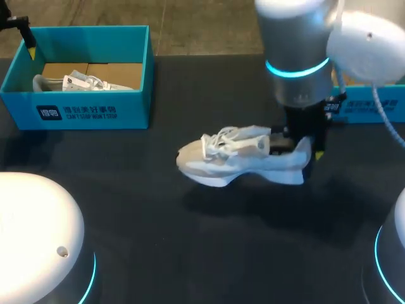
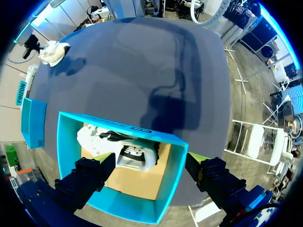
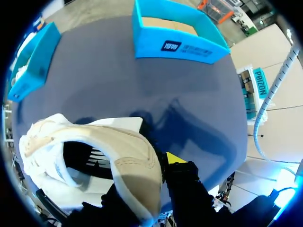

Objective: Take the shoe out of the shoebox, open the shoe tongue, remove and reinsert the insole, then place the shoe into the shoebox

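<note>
From above, the shoe (image 1: 243, 157) hung above the table (image 1: 190, 253), well away from the box (image 1: 76, 111). The right gripper (image 1: 302, 147) was at its heel. The laces looked done up and the tongue looked flat. If so, the insole would be hard to get at, and a hard pull there could drag the whole shoe along.

From the left wrist, the left gripper (image 2: 151, 175) hung over the box with its fingers spread wide and nothing in them. The other shoe (image 2: 118, 146) lay inside the box. If this arm went down, it could grab the wrong shoe. It could also bump the box wall and push the box.

From the right wrist, the fingers were pinching the back wall of the heel, one inside the shoe and one outside. That was only a thin, soft bit to hold. I think the shoe could slip out or swing round if it was lifted fast. The toe could tip down and hit the table.
</note>
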